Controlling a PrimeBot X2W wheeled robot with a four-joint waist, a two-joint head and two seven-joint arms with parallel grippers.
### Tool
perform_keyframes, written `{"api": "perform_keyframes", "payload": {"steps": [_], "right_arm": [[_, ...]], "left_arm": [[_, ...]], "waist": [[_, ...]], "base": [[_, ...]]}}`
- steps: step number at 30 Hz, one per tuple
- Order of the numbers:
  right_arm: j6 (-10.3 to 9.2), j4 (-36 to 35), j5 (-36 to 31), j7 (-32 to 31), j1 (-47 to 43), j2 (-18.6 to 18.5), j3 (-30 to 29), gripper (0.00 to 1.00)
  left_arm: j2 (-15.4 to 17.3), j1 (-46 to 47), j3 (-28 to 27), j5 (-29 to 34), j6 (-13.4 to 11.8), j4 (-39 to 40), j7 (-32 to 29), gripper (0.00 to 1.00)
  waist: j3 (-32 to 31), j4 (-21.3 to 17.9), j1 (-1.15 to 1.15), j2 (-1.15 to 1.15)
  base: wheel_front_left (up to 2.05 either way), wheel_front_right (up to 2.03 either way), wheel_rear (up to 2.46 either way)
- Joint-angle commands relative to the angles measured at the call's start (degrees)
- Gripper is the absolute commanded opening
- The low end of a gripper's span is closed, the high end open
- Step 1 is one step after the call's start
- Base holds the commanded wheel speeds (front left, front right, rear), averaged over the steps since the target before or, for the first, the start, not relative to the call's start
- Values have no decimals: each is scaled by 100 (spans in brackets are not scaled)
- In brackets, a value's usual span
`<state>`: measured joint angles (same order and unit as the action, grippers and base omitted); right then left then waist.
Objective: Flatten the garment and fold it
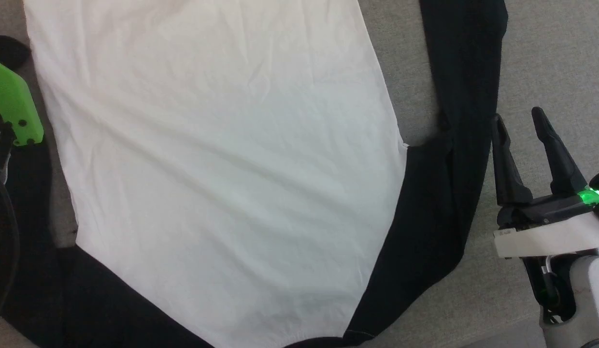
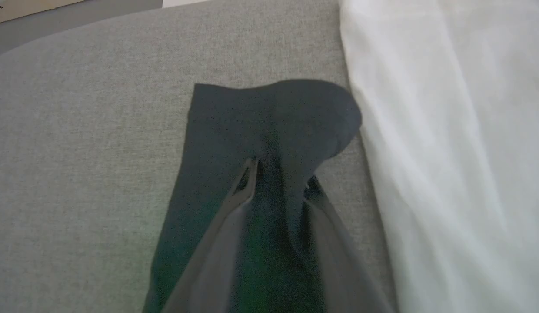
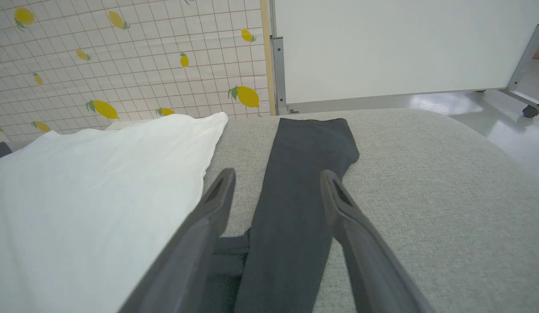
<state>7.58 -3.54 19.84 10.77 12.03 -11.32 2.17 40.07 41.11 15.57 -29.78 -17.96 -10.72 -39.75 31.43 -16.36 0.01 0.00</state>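
The garment (image 1: 222,159) lies spread on a grey cushion, its white body wide and lightly creased. One black sleeve (image 1: 463,96) runs up the right side. My right gripper (image 1: 517,116) stands open just right of that sleeve; in the right wrist view the gripper (image 3: 277,174) hovers over the sleeve (image 3: 304,174) with its fingers astride it and apart from it. In the left wrist view my left gripper (image 2: 281,171) presses down near the cuff of the other black sleeve (image 2: 269,113). Its jaws are half closed, still apart, with a ridge of sleeve cloth bunched between them.
The grey cushion (image 1: 546,58) has bare fabric to the right of the garment. My left arm's green wrist housing (image 1: 12,106) shows at the left edge. Beyond the cushion stand a lemon-patterned wall (image 3: 121,56) and a white panel on wheeled legs (image 3: 404,43).
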Motion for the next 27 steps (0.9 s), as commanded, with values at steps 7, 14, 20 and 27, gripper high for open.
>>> {"api": "perform_keyframes", "payload": {"steps": [7,14,20,27], "right_arm": [[-9,87,34,24,12,46,-64,100],[-9,48,-98,-96,-216,106,-191,100],[-9,-133,-244,-303,-555,170,-385,100],[-9,-425,-372,-590,-899,256,-608,100]], "left_arm": [[53,-50,-193,48,-161,145,425,0],[20,-370,-526,-264,-117,791,846,0],[-60,-820,-529,-610,80,2012,852,0],[-567,-1040,38,-1014,487,3105,862,0]], "waist": [[-290,34,-1,0],[-917,249,-1,0],[-1490,579,-1,0],[-1910,933,-1,0]], "base": [[0,0,0],[0,0,0],[0,0,0],[0,0,0]]}}
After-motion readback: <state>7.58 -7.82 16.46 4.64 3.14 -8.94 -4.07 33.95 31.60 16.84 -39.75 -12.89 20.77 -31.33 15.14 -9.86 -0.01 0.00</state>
